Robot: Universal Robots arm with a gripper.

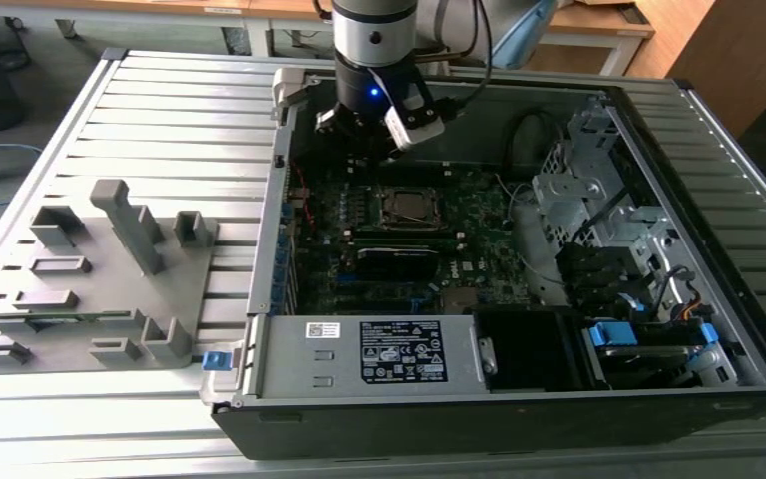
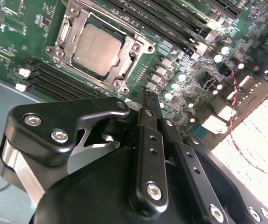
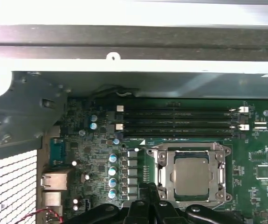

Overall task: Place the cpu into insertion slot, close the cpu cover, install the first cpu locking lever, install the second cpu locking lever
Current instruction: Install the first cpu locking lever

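The dull silver-grey square cpu (image 2: 98, 44) sits in the black insertion slot (image 2: 116, 31), its top exposed and framed by the thin silvery cpu cover (image 2: 63, 36). The black gripper (image 2: 148, 95), fingers pressed together and empty, hovers beside the socket.

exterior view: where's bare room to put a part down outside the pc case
Widest bare patch: the slatted table between the grey fixture and its far edge. A narrow strip runs between fixture and case. Inside the case it is crowded: motherboard, drive cage and power supply leave no room.
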